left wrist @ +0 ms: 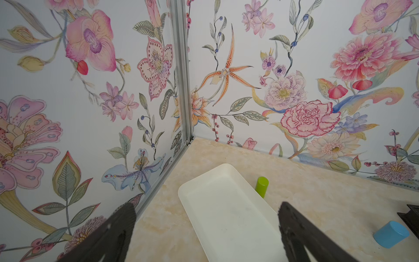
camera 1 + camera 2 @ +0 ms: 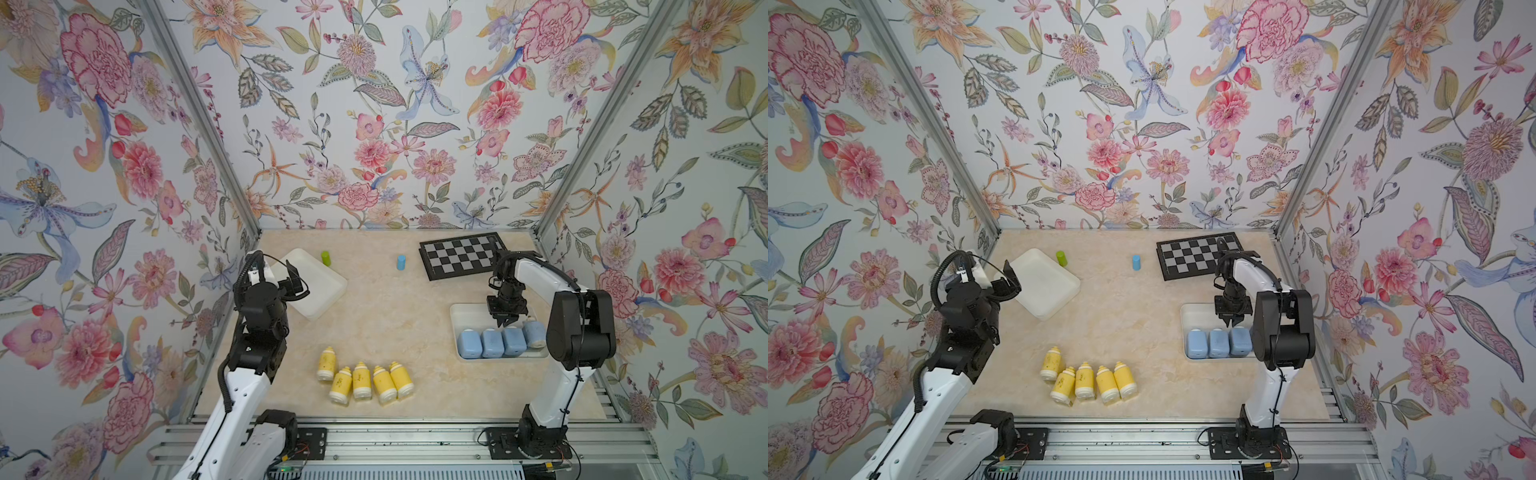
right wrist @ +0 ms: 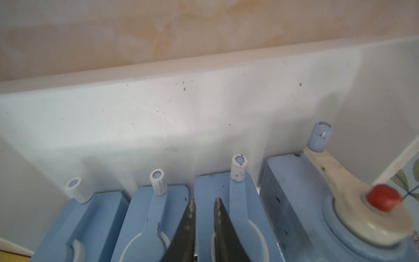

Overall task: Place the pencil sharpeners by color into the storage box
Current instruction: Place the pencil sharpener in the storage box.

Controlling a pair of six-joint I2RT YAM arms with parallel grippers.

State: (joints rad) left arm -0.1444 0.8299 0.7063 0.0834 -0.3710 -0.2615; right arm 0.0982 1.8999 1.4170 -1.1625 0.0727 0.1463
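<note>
Several yellow pencil sharpeners [image 2: 361, 380] [image 2: 1084, 380] lie side by side at the front middle of the table. Several pale-blue pencil sharpeners [image 2: 492, 343] [image 3: 158, 217] sit in a row inside the right white storage box [image 2: 461, 311]. My right gripper [image 2: 505, 322] [image 3: 205, 200] hangs just above that row, shut, with nothing between its fingers. The blue sharpener at the row's end [image 3: 294, 192] lies turned, showing a cream crank with a red knob. My left gripper [image 2: 296, 280] [image 1: 206, 205] is open over the near end of the empty left white storage box [image 2: 324, 291] [image 1: 204, 181].
A small green cylinder [image 2: 326, 258] [image 1: 261, 186] stands just behind the left box. A small blue cylinder [image 2: 401, 262] [image 1: 391, 233] stands at the back middle. A black checkerboard [image 2: 461, 255] lies at the back right. Floral walls close in three sides.
</note>
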